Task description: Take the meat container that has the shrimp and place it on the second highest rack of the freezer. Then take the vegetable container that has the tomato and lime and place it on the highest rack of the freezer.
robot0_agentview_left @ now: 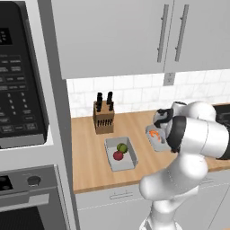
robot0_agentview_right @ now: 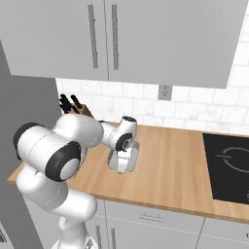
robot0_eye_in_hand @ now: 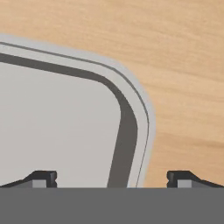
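Behind the robot's forearm, the meat container (robot0_agentview_left: 152, 137) is half hidden, only the shrimp (robot0_agentview_left: 155, 133) peeking out. Bare wooden counter (robot0_agentview_right: 170, 165) lies open toward the cooktop (robot0_agentview_right: 228, 168). Just left, the vegetable container (robot0_agentview_left: 120, 154) holds the lime (robot0_agentview_left: 122, 147) and the tomato (robot0_agentview_left: 118, 155). The gripper (robot0_eye_in_hand: 112, 178), jaws wide, straddles the meat container's rim, holding nothing.

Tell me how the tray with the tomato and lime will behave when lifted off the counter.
The vegetable tray looks stiff and shallow, so it should lift flat without sagging. The tomato and lime lie loose and round, so they would probably roll if it tilts. A grip on one rim may tip it.
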### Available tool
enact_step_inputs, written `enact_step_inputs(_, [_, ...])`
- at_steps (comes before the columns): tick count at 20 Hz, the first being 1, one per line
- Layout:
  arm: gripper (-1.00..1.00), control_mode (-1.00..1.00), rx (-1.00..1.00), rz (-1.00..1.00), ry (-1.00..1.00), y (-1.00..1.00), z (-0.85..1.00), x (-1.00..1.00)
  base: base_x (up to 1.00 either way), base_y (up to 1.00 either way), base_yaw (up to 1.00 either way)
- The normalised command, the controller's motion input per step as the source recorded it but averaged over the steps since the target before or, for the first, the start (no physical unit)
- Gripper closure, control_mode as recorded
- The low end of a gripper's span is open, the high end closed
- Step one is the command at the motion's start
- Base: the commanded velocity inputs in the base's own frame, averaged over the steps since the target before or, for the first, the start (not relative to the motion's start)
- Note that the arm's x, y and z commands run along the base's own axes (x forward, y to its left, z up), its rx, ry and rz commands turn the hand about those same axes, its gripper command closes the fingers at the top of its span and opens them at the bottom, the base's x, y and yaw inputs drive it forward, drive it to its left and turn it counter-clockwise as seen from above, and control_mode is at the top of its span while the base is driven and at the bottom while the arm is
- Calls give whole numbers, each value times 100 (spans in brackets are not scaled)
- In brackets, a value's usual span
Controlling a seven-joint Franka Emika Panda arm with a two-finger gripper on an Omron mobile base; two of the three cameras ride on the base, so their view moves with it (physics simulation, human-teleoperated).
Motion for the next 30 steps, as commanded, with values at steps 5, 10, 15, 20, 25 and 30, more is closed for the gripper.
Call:
enact_step_inputs(5, [-100,-100,0,0,1,2,-64,0,0,0,0])
enact_step_inputs(10, [-100,-100,0,0,1,18,-43,0,0,0,0])
enact_step_inputs(15, [100,-100,0,0,6,25,-41,0,0,0,0])
enact_step_inputs(20, [100,-100,0,0,8,23,-27,0,0,0,0])
enact_step_inputs(25, [100,-100,0,-2,1,6,-1,-5,0,0,0])
enact_step_inputs(30, [100,-100,0,-14,-46,0,28,-40,0,0,0])
